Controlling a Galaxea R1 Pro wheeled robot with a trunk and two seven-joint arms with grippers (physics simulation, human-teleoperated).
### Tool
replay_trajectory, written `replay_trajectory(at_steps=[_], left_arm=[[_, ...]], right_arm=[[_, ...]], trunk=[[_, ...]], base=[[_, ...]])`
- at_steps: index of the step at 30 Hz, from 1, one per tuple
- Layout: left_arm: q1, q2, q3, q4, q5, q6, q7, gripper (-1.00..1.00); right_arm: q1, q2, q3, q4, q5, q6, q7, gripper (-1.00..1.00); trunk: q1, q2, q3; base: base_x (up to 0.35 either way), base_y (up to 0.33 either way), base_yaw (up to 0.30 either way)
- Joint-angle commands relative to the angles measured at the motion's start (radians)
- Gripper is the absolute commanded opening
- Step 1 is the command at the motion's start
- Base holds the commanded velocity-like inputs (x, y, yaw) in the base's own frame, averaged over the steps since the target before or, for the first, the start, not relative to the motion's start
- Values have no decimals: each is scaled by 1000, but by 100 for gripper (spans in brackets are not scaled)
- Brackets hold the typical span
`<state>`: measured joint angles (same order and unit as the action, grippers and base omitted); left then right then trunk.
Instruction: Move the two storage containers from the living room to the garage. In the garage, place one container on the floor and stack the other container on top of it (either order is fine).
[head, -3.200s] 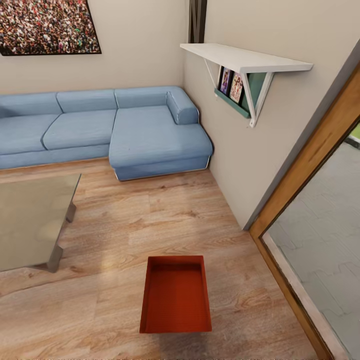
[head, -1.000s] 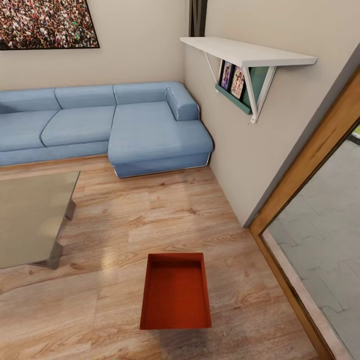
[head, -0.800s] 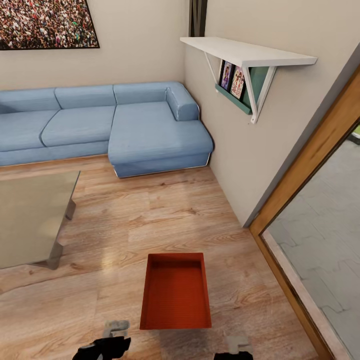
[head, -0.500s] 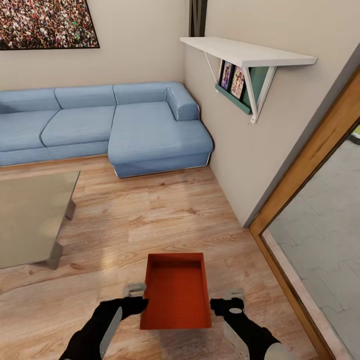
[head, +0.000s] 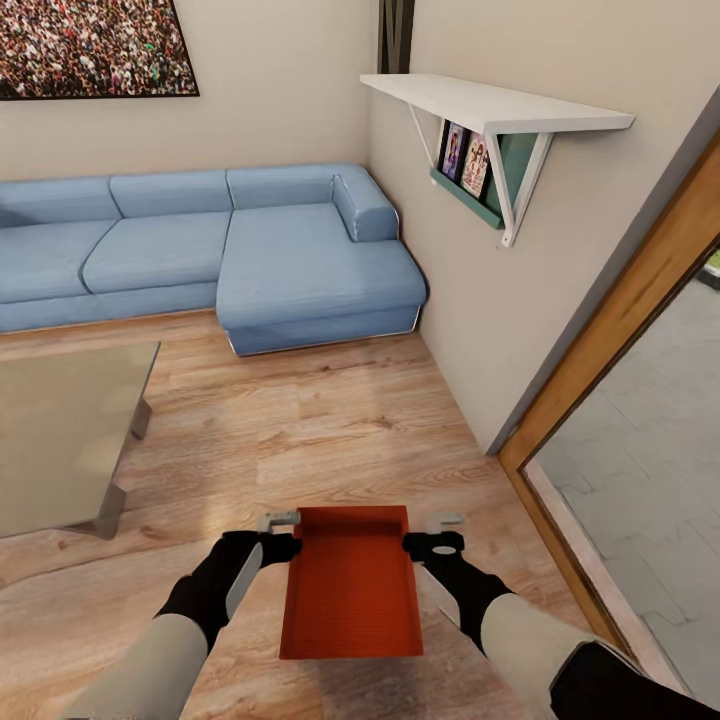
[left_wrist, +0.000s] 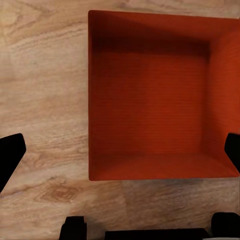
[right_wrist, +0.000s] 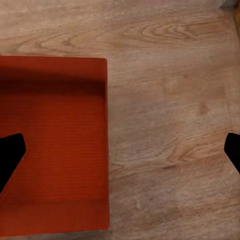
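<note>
Flanking the storage container (head: 352, 590) at 9 and 3 o'clock, my left gripper (head: 279, 534) and right gripper (head: 436, 534) gape, ungrasped; carrying and stacking remain.

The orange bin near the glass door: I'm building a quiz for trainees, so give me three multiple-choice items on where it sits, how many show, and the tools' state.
1. The storage container rests on: A sofa, B wood floor, C glass table.
2. Bins in the head view: A one, B two, C three.
3. The left tool and right tool are: A clamped on the walls, B open beside it, C inside it.

B: planks surround it. A: a single bin shows. B: wrist views show fingers spread wide.
</note>
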<state>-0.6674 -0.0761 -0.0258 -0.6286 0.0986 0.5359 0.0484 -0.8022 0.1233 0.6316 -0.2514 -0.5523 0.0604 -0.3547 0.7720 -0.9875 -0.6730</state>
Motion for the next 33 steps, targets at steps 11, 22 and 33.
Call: replay_trajectory(at_steps=[11, 22, 33], left_arm=[[-8, -2, -7, 0, 8, 6, 17, 100], [-8, -33, -3, -59, 9, 95, 11, 100], [-8, -38, -5, -80, 7, 121, 10, 100]], right_arm=[[-17, 1, 8, 50, -9, 15, -7, 100], [-19, 6, 8, 49, -33, 77, -7, 100], [-19, 7, 8, 49, -43, 79, -6, 100]], trunk=[[0, -1, -1], [0, -1, -1], [27, -50, -23]], base=[[0, 0, 0], [0, 0, 0], [0, 0, 0]])
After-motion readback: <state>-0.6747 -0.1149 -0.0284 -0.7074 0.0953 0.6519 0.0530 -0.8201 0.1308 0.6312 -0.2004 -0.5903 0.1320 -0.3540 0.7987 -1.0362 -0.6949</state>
